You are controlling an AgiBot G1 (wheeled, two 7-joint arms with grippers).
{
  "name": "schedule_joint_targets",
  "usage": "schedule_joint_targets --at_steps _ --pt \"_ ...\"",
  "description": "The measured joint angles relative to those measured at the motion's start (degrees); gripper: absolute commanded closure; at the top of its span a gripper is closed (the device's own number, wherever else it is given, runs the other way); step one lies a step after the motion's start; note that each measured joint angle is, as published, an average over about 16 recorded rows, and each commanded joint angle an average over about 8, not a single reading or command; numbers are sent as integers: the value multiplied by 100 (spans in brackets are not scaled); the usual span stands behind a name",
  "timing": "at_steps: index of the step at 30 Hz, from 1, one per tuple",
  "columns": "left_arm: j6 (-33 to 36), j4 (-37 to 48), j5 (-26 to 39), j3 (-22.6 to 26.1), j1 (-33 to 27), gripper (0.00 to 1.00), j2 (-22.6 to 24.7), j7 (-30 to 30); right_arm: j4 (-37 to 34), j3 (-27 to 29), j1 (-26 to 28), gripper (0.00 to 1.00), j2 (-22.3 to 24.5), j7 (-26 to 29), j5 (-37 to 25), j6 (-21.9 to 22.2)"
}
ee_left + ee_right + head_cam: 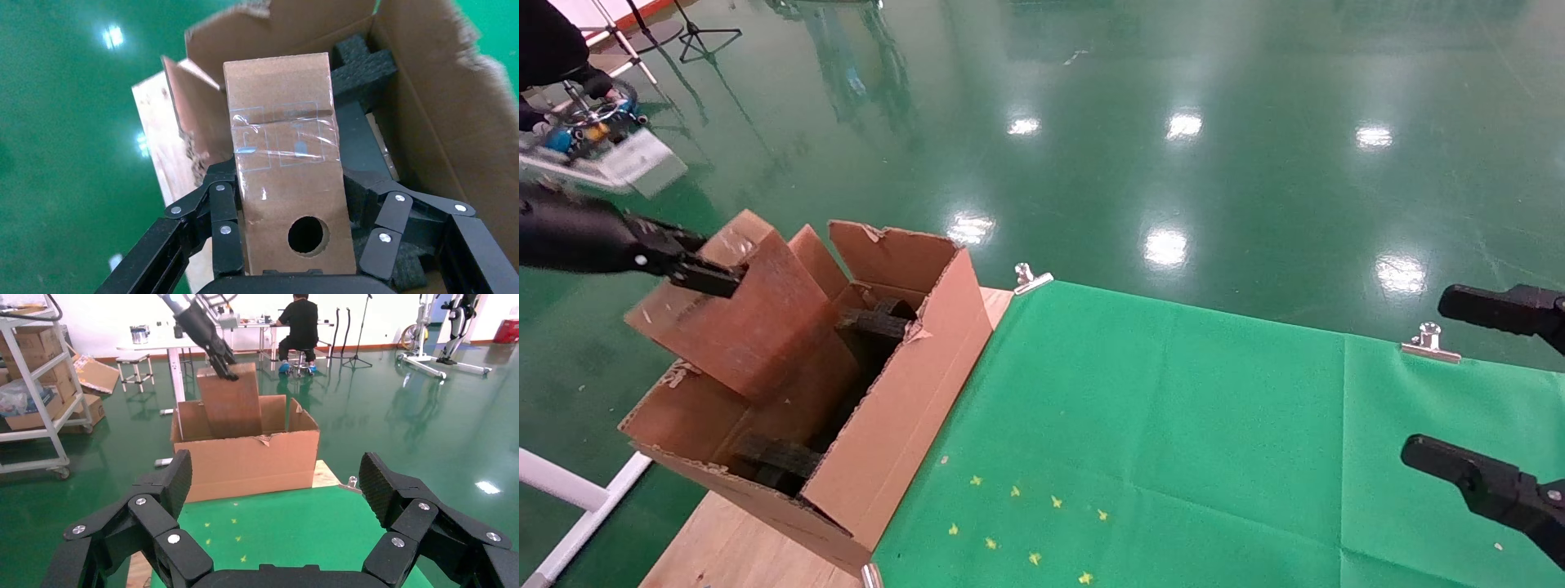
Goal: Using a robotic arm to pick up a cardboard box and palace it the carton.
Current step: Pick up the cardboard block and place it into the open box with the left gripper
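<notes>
My left gripper (pixel 708 278) is shut on the cardboard box (pixel 744 314), a narrow brown box with clear tape and a round hole (pixel 308 235) in its near face. The left wrist view shows my fingers (pixel 223 211) clamped on both its sides. The box is tilted, with its lower end inside the carton (pixel 903 392) and its upper end above the rim. Black foam blocks (pixel 878 322) lie inside the carton. The right wrist view shows the robotic arm (pixel 196 321) holding the box (pixel 229 401) over the carton (pixel 251 462). My right gripper (pixel 1428 376) is open and empty at the table's right side.
A green cloth (pixel 1173 425) covers the table, held by metal clips (pixel 1030 279) (pixel 1428 343), with yellow star marks (pixel 1026 523) near the front. The carton stands on a bare wooden strip (pixel 740 547). A shelf (pixel 30 386) and a seated person (pixel 303 324) are far off.
</notes>
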Motion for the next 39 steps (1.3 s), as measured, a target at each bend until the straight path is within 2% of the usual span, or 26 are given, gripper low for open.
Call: schedule_joint_targets --at_steps 10,22,37,38,39 --pt "-1187 1335 85 22 369 100 440 251 0 0 0 0 0 0 0 0" --pt "-2427 2009 62 -8 1028 100 826 299 0 0 0 0 0 0 0 0" --pt "-2613 2242 -152 -158 1643 100 976 302 0 0 0 0 0 0 0 0" --pt "-2611 2252 -165 -168 1674 99 979 298 0 0 0 0 0 0 0 0" --pt "-2610 2261 -179 -177 1704 94 981 294 0 0 0 0 0 0 0 0"
